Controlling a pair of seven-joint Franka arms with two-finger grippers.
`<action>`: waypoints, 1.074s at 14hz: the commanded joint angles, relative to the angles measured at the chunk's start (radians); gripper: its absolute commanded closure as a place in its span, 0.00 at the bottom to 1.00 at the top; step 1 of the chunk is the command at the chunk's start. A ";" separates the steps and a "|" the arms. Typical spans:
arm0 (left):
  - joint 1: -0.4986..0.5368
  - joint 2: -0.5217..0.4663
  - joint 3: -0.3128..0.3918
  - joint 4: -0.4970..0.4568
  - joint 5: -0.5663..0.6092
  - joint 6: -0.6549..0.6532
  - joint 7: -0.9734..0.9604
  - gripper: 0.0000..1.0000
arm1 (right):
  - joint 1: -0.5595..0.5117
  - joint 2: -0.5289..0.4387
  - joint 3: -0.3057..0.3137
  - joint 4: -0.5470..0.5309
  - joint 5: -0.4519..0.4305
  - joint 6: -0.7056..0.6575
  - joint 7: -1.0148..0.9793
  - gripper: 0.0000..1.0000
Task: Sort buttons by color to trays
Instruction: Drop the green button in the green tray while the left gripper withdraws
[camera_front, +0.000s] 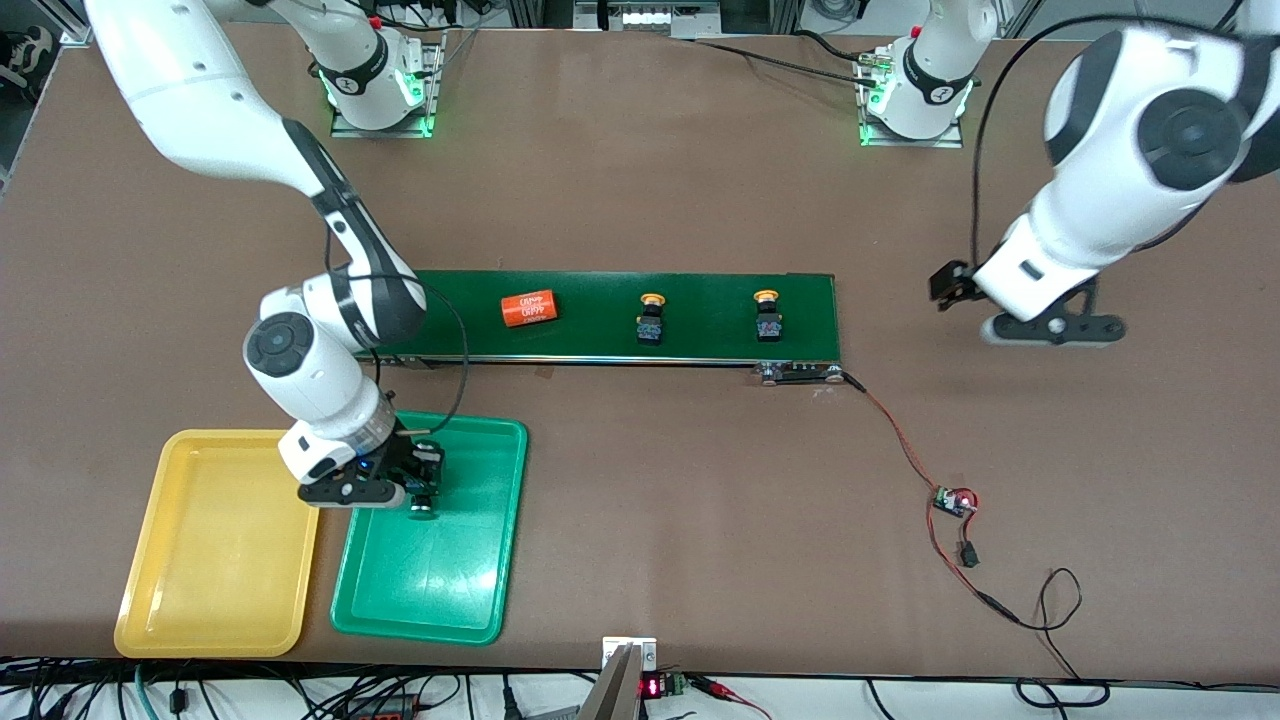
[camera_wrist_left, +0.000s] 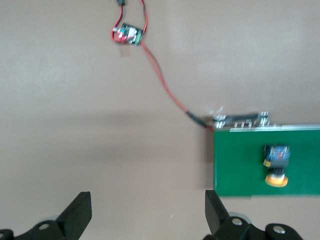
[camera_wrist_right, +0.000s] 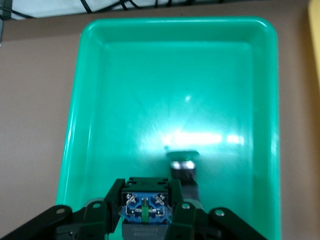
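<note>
A black-and-blue push-button switch (camera_wrist_right: 145, 207) is held in the narrow-set right end effector (camera_front: 405, 490) over the shallow green plastic tray (camera_front: 470, 590). The left end effector (camera_wrist_left: 147, 215) is spread wide over bare brown worktop (camera_front: 650, 500) beside the dark green conveyor belt (camera_front: 600, 340), where two yellow-capped switches (camera_front: 651, 320) are seen.

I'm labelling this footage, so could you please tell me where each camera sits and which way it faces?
Front view: high across the table, facing both arms' bases, the belt and green tray.
Left wrist view: looks down past the open left hand at the belt end.
Right wrist view: looks down past the right hand, shut on a button, into the green tray.
Both wrist views show things that the front view shows.
</note>
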 joint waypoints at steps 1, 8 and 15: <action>-0.036 -0.021 0.099 0.071 -0.035 -0.090 0.154 0.00 | 0.039 0.059 -0.036 0.053 -0.011 0.068 0.001 0.78; -0.070 0.003 0.270 0.218 -0.075 -0.168 0.180 0.00 | 0.055 0.057 -0.053 0.042 -0.005 0.068 0.001 0.02; -0.082 -0.032 0.245 0.221 -0.012 -0.217 0.251 0.00 | 0.056 -0.090 -0.068 -0.055 0.003 -0.080 0.026 0.00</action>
